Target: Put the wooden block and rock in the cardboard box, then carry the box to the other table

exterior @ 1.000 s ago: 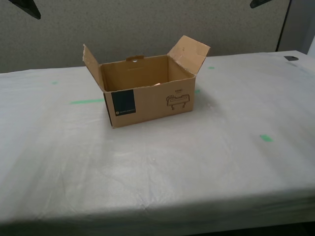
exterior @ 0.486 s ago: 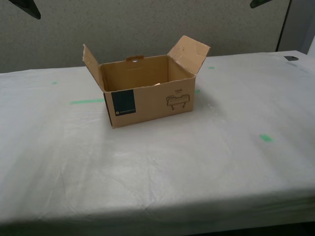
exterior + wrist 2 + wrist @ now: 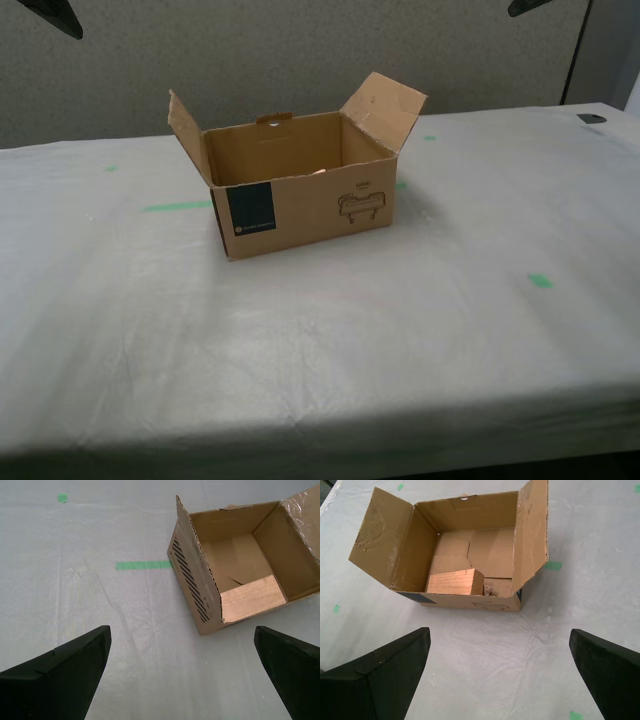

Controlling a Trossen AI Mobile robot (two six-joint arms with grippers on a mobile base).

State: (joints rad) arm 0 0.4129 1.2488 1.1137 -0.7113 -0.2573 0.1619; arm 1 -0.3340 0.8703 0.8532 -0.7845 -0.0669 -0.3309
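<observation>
While my first gripper point(image 3: 500, 672) and my second gripper point(image 3: 182, 672) hover with fingers spread wide and empty, the cardboard box point(image 3: 300, 190) stands open on the white-clothed table point(image 3: 330, 340), the wooden block point(image 3: 455, 582) and the rock point(image 3: 488, 589) inside.

The rock point(image 3: 488, 589) shows only partly behind the cardboard box point(image 3: 470, 601) front wall; the wooden block point(image 3: 455, 582) likewise.
</observation>
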